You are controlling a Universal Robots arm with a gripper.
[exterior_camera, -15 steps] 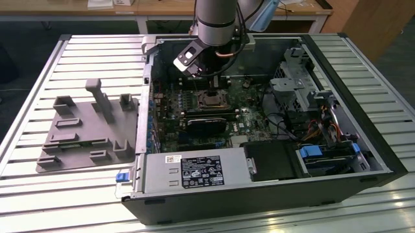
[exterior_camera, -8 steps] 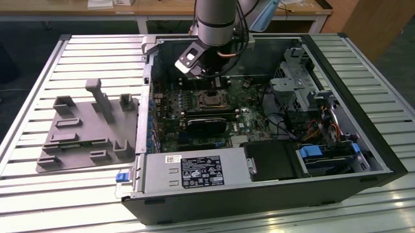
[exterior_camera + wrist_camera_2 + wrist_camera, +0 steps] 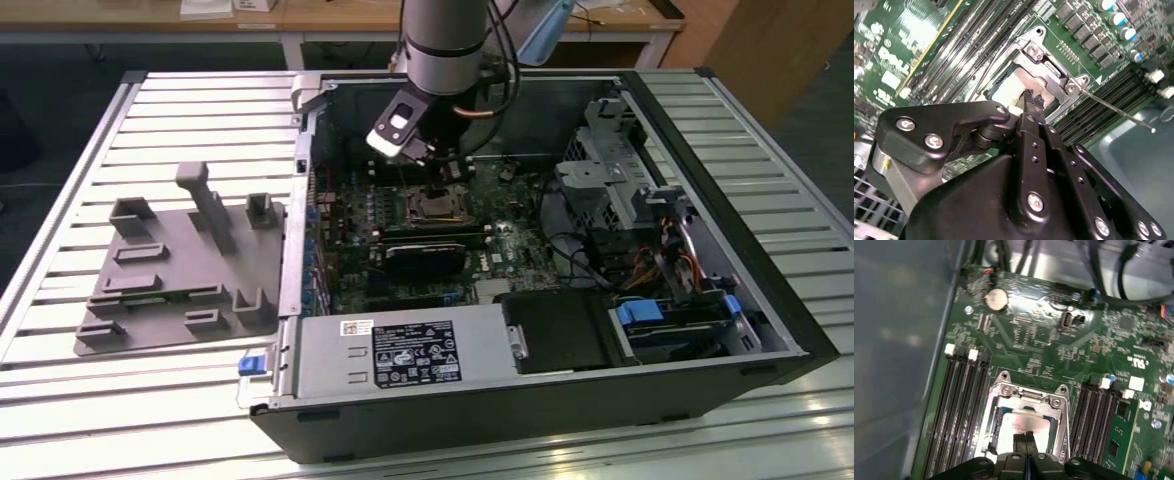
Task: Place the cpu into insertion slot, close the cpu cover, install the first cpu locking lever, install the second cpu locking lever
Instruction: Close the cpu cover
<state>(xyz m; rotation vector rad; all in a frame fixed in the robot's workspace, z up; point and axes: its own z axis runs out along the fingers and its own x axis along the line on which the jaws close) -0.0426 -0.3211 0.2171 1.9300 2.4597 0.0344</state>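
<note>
One arm hangs over the open computer case (image 3: pixel 561 330) in the exterior view. Its gripper (image 3: pixel 449 168) is poised just at twelve o'clock of the insertion slot (image 3: pixel 415 207) on the green motherboard (image 3: pixel 400 250). A grey fixture plate (image 3: pixel 174 290) lies close by on the table (image 3: pixel 80 400), at nine o'clock of the case.

In the second wrist view the jaws are clenched together with nothing between them. Their joined tip is right at the pale top of the cpu (image 3: pixel 1006 92), which sits in the slot; whether it touches I cannot tell. The cpu cover (image 3: pixel 1051 75) lies down around the chip. A thin wire locking lever (image 3: pixel 1119 114) stands out free from the socket's corner, unlatched.

In the first wrist view the chip shows through the cover's square opening, with the fingertips (image 3: pixel 1020 440) over its near edge and memory slots (image 3: pixel 959 405) on either side.

By my judgement the chip is placed and the cover is down, so the work stands at the levers. Moving such a thin wire calls for a precise catch with the closed tip that does not scrape the chip.
</note>
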